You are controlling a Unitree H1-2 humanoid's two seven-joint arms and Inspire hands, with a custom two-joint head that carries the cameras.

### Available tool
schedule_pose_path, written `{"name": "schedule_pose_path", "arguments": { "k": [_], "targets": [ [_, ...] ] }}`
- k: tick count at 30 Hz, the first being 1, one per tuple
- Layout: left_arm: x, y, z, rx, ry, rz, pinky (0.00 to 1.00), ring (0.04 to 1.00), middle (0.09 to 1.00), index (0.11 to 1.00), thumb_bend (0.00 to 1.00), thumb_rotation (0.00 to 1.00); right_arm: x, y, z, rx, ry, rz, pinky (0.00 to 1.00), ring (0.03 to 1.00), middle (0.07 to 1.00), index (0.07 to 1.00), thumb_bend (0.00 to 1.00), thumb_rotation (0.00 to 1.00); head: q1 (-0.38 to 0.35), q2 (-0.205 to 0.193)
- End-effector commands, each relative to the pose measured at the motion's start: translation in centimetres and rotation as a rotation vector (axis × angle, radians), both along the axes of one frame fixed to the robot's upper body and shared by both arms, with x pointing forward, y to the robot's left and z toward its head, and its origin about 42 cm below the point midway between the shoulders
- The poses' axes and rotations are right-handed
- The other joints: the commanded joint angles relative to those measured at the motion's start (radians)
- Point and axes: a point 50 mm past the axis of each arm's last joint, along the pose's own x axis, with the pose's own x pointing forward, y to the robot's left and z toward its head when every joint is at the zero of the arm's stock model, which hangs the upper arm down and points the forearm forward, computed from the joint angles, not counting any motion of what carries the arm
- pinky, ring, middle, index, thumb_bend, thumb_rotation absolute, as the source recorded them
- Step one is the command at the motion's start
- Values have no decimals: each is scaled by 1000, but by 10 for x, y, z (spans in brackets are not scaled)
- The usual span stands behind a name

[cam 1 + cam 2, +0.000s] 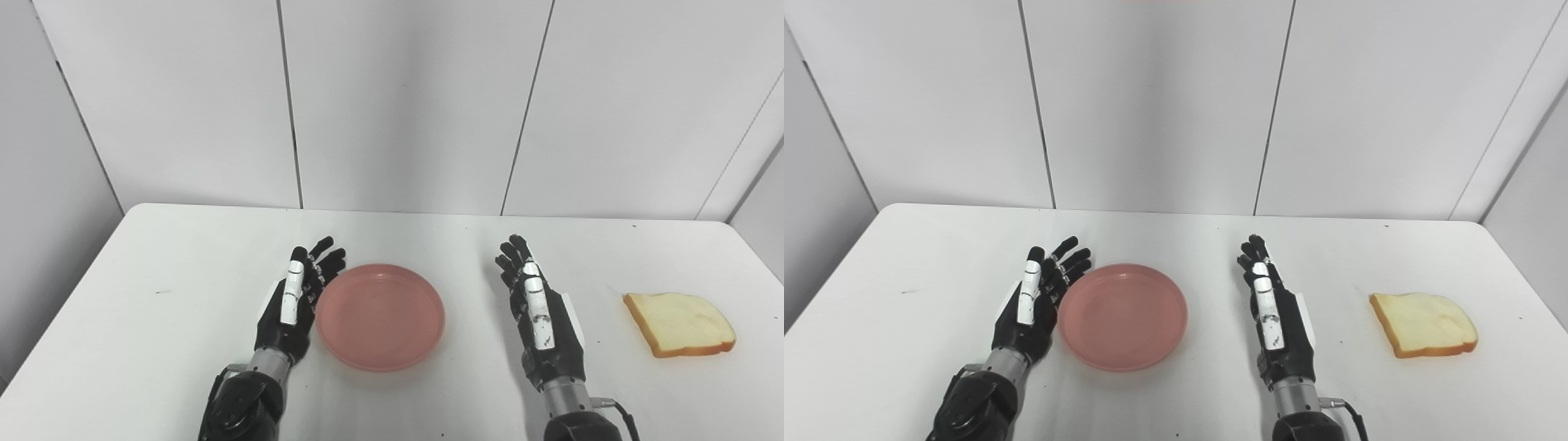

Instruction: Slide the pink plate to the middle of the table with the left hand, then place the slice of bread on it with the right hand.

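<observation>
I find no readable text, labels, brand marks, numbers or signs anywhere in either head camera view.

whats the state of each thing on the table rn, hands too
plate: upright, empty, near the table's middle
bread: flat on the table, far right, untouched
left hand: open, fingers straight, against the plate's left rim
right hand: open, holds nothing, between plate and bread
</observation>
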Motion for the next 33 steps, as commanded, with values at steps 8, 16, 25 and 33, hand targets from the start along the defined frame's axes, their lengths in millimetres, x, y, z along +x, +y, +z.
{"name": "schedule_pose_path", "arguments": {
  "k": [8, 16, 25, 33],
  "targets": [
    [-10, -31, -1, 22, -11, -60, 975, 891, 856, 849, 779, 1000, 6, 2, 17, 5, -61, 10, 1000, 942, 942, 947, 683, 947, 3, 2],
    [-23, -42, -7, 7, -28, -74, 971, 907, 869, 842, 800, 995, 4, 0, 18, 3, -51, 9, 1000, 940, 938, 945, 709, 932, -2, 9],
    [-25, -51, -1, -60, -27, -107, 998, 940, 922, 898, 781, 970, 4, -3, 14, -1, -49, 13, 1000, 944, 942, 955, 701, 932, -31, 0],
    [-20, -52, 1, -31, -25, -87, 1000, 948, 935, 919, 770, 966, 6, -18, 19, -12, -50, -14, 999, 944, 952, 953, 700, 938, -73, 8]
  ]
}}
